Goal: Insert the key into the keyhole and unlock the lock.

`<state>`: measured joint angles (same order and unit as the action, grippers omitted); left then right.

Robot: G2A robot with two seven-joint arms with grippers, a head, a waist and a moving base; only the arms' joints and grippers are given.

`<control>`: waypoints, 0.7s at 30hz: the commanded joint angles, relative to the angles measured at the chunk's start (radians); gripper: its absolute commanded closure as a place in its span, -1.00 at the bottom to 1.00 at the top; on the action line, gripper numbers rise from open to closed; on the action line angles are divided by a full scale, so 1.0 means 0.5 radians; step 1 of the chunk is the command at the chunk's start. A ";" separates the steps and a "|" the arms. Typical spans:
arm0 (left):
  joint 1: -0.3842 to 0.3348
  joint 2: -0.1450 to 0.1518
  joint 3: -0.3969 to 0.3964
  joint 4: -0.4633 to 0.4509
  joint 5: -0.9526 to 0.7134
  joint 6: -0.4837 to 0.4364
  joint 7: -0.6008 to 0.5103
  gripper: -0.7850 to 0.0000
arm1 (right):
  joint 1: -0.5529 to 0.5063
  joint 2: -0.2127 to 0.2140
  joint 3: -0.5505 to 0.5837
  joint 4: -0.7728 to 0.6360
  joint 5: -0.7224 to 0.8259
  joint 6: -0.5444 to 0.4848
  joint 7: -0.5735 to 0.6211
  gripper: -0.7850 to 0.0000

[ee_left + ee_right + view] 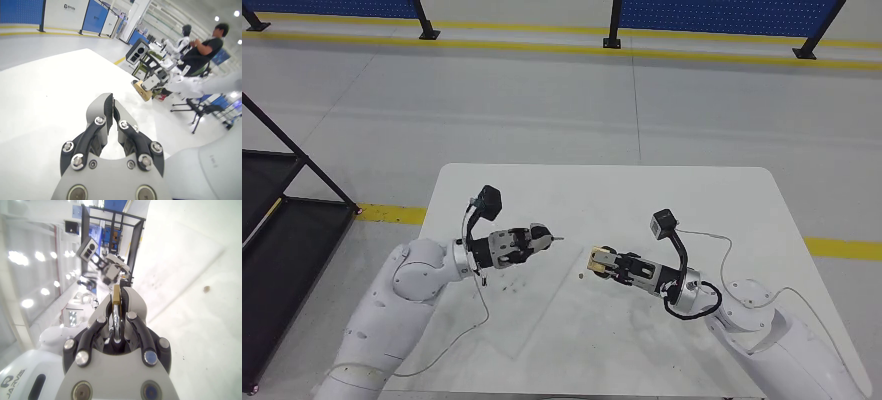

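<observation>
Roughly over the middle of the white table, the two grippers face each other tip to tip, with a short gap of tabletop between them. Every table edge lies well away from both, and a broad stretch of tabletop runs beyond them toward the far edge. A black frame rack stands on the floor past the table's left side, apart from it.

The left gripper is pinched tight on the key, a thin dark sliver poking out past its fingertips toward the other arm. The right gripper is clamped on the lock, a flat brass padlock held edge-on between ribbed black rubber pads. Its bright chromed shackle runs back into the gripper's throat. The lock sits near the key's tip but apart from it.

The tabletop is smooth and matt, marked by a faint straight line and one brown fleck. One key, one lock, two grippers.
</observation>
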<state>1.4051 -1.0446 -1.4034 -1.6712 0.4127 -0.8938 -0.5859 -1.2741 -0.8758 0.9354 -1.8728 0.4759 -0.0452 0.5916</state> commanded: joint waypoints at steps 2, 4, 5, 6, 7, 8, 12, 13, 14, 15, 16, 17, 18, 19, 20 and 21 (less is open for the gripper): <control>-0.041 -0.009 -0.039 -0.030 0.574 -0.225 0.281 1.00 | 0.000 0.000 0.000 0.000 0.000 0.000 0.000 1.00; -0.055 -0.017 -0.033 -0.059 0.901 -0.237 0.530 1.00 | 0.000 0.000 0.000 0.000 0.000 0.000 0.000 1.00; -0.072 -0.017 -0.023 -0.084 1.100 -0.237 0.660 1.00 | 0.000 0.000 0.000 0.000 0.000 0.000 0.000 1.00; -0.085 -0.014 -0.012 -0.097 1.320 -0.237 0.811 1.00 | 0.000 0.000 0.000 0.000 0.000 0.000 0.000 1.00; -0.092 -0.013 0.006 -0.073 1.491 -0.237 0.991 1.00 | 0.000 0.000 0.000 0.000 0.000 0.000 0.000 1.00; -0.104 -0.010 0.026 -0.045 1.646 -0.237 1.177 1.00 | 0.000 0.000 0.000 0.000 0.000 0.000 0.000 1.00; -0.175 0.014 0.119 0.125 2.292 -0.237 1.816 1.00 | 0.000 0.000 0.000 0.000 0.000 0.000 0.000 1.00; -0.201 0.023 0.143 0.160 2.439 -0.237 1.969 1.00 | 0.000 0.000 0.000 0.000 0.000 0.000 0.000 1.00; -0.223 0.032 0.166 0.206 2.571 -0.229 2.124 1.00 | 0.000 0.000 0.000 0.000 0.000 0.000 0.000 1.00; -0.248 0.040 0.193 0.238 2.692 -0.209 2.283 1.00 | 0.000 0.000 0.000 0.000 0.000 0.000 0.000 1.00; -0.271 0.049 0.219 0.273 2.818 -0.162 2.447 1.00 | 0.000 0.000 0.000 0.000 0.000 0.000 0.000 1.00; -0.279 0.053 0.227 0.287 2.857 -0.145 2.499 1.00 | 0.000 0.000 0.000 0.000 0.000 0.000 0.000 1.00; -0.279 0.053 0.227 0.287 2.857 -0.145 2.499 1.00 | 0.000 0.000 0.000 0.000 0.000 0.000 0.000 1.00; -0.279 0.053 0.227 0.287 2.857 -0.145 2.499 1.00 | 0.000 0.000 0.000 0.000 0.000 0.000 0.000 1.00; -0.279 0.053 0.227 0.287 2.857 -0.145 2.499 1.00 | 0.000 0.000 0.000 0.000 0.000 0.000 0.000 1.00; -0.279 0.053 0.227 0.287 2.857 -0.145 2.499 1.00 | 0.000 0.000 0.000 0.000 0.000 0.000 0.000 1.00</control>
<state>1.2654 -1.0182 -1.2892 -1.5273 1.8631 -0.9656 0.7331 -1.2741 -0.8758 0.9354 -1.8728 0.4759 -0.0452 0.5916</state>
